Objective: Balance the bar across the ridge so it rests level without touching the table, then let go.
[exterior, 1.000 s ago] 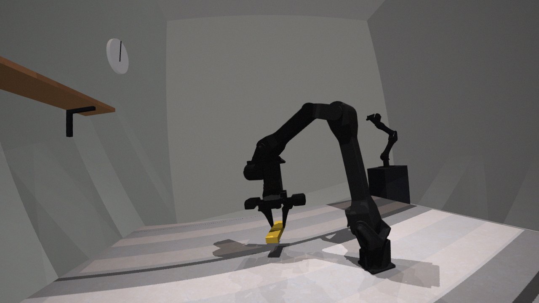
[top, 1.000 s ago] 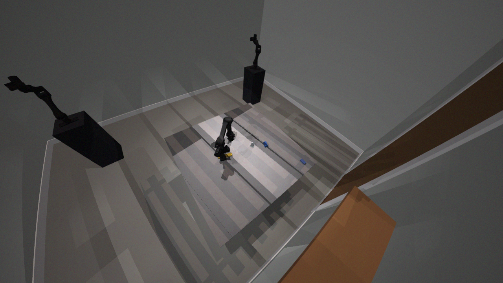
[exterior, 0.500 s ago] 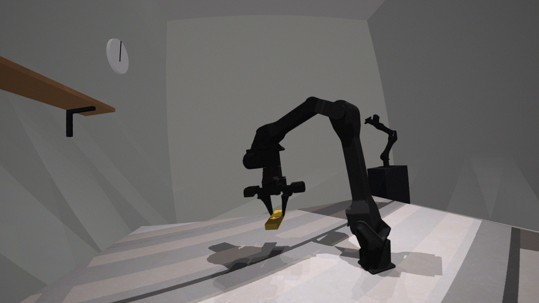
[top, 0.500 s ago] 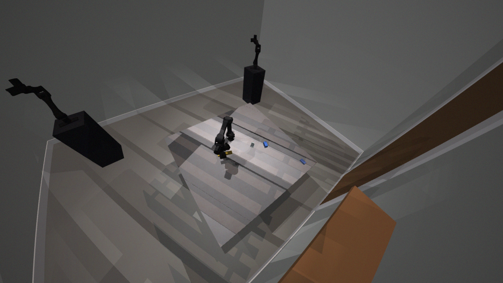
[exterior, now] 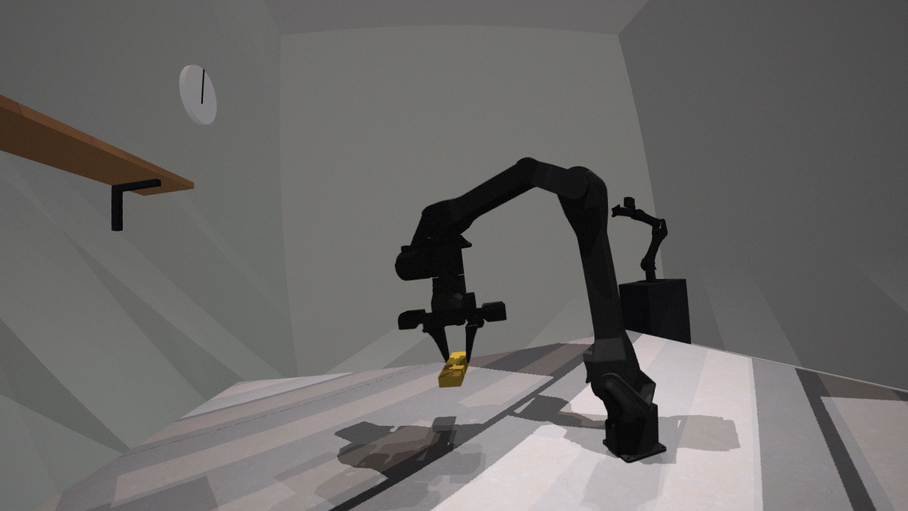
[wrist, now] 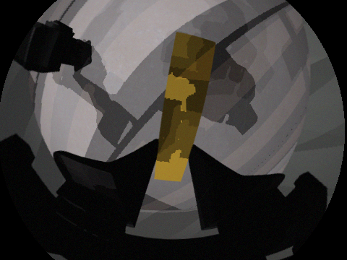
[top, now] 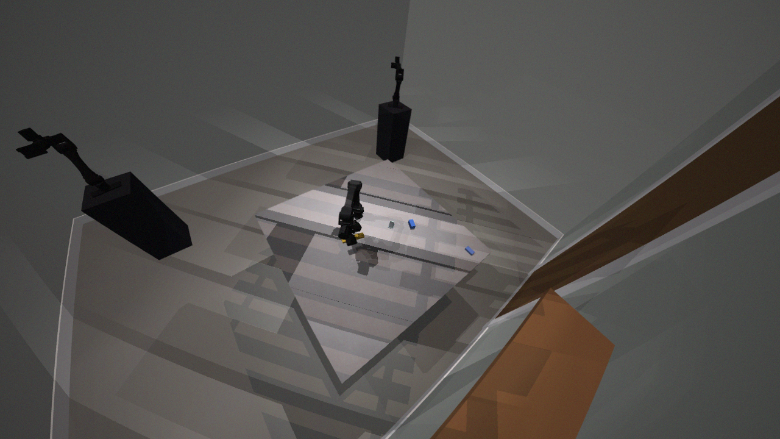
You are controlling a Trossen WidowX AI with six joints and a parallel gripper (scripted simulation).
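The yellow bar (top: 359,236) (exterior: 451,378) (wrist: 186,94) is held above the table, with its shadow on the table below it. My gripper (top: 351,239) (exterior: 457,360) (wrist: 173,145) points down and is shut on the bar, one finger on each long side. In the wrist view most of the bar reaches out beyond the fingertips. A small grey piece (top: 391,224), perhaps the ridge, stands on the table to the right of the gripper in the top view. It does not show in the exterior view or the wrist view.
A blue block (top: 411,224) lies just right of the grey piece. Another blue block (top: 469,250) lies near the right corner of the table (top: 327,349). Two black pedestals (top: 136,218) (top: 392,130) with arms stand beyond the table. Striped shadows cross the table.
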